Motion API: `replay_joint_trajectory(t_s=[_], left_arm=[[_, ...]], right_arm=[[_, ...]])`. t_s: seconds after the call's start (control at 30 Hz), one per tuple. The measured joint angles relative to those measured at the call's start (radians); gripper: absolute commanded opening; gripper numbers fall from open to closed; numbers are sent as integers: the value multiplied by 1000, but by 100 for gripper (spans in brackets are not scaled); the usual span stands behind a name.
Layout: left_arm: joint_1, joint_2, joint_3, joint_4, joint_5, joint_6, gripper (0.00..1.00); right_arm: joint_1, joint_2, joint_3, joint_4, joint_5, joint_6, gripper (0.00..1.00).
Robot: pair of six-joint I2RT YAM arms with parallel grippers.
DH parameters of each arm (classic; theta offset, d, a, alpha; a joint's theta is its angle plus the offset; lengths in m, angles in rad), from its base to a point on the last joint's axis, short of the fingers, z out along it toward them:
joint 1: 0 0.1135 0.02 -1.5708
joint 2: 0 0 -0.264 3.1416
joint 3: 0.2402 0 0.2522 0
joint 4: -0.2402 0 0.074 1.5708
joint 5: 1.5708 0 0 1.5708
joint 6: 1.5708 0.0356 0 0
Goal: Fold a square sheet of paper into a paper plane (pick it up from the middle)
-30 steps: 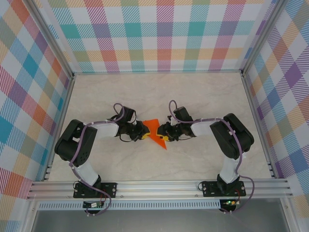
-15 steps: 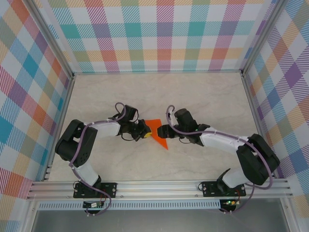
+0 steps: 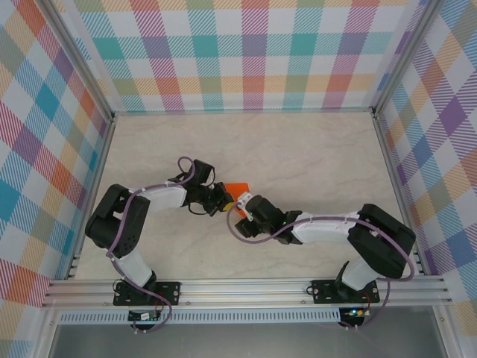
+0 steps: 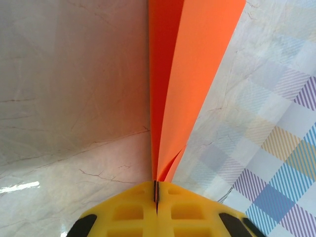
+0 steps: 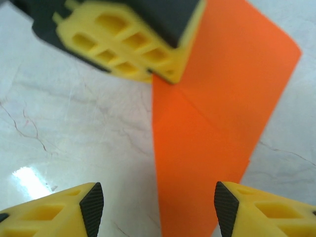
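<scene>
The orange paper (image 3: 237, 189) is folded into a narrow creased wedge and stands on edge just above the table. My left gripper (image 3: 223, 200) is shut on its left end; in the left wrist view the yellow fingers (image 4: 123, 212) meet at the fold (image 4: 156, 185) and the paper (image 4: 190, 69) fans away from them. My right gripper (image 3: 241, 209) sits at the paper's near side and covers its lower tip. In the right wrist view it (image 5: 159, 207) stands open, its jaws wide apart with the paper (image 5: 212, 128) between and beyond them, untouched. The left fingers (image 5: 128, 42) pinch the paper's left end.
The pale marble table (image 3: 313, 160) is walled by an aluminium frame (image 3: 395, 171) and checked panels (image 3: 253, 52). Both arm bases are bolted to the front rail (image 3: 246, 287). The right arm's forearm (image 3: 328, 224) lies low across the near table.
My right arm has swung from the paper's right side round to its near side, low over the table, and now stands open. The left gripper has kept its hold, barely shifting.
</scene>
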State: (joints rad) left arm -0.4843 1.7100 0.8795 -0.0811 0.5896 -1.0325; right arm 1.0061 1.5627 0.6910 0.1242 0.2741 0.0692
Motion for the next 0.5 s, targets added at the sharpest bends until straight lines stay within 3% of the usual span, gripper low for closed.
replay_joint_trajectory(t_s=[0.5], left_arm=[[-3, 0, 12, -26, -7, -1, 1]], right_arm=[[15, 127, 36, 87, 112, -91, 35]])
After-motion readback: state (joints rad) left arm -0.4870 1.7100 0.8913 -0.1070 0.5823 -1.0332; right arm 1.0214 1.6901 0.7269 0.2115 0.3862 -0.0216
